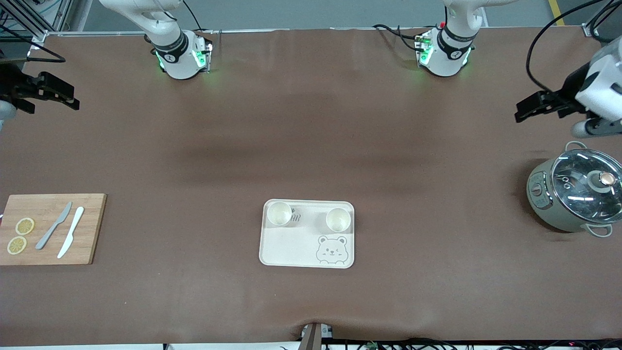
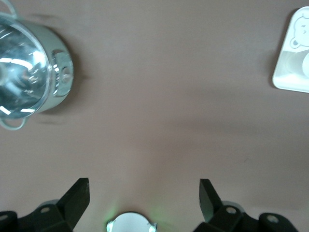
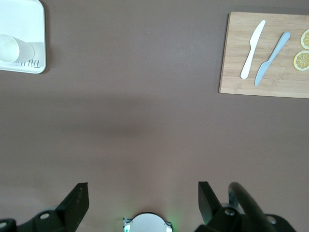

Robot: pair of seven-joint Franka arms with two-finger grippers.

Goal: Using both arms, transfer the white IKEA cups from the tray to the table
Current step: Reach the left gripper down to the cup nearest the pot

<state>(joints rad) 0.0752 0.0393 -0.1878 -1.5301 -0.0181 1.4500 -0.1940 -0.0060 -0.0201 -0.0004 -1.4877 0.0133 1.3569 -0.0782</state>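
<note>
Cups (image 1: 280,213) sat on the cream tray (image 1: 291,250), both of them, upright along the tray's edge farther from the front camera, one at the corner toward the right arm's end and the other cup (image 1: 338,219) at the corner toward the left arm's end, well apart from each other. The bear drawing (image 1: 331,250) showed in the tray's nearer corner, below that second cup. And the tray lay mid-tabletop (image 1: 311,146) on the brown cover, nearer the front camera than the two arm bases. Out wide, the left pincer (image 1: 527,109) hung over bare tabletop at the left arm's end, above the pot, fingers (image 2: 77,198) spread and holding nothing; that arm was moving. The right pincer (image 1: 53,95) hung at the right arm's end over bare tabletop, fingers (image 3: 77,199) likewise parted and empty, waiting. Under the left pincer's side stood a green-grey cooking pot (image 1: 573,194) with a glass lid (image 1: 588,182). At the right arm's end lay a wooden cutting board (image 1: 48,228) carrying a grey knife (image 1: 53,226), a white knife (image 1: 71,232) just beside it, and two lemon slices (image 1: 20,236) near the board's outer edge.
</note>
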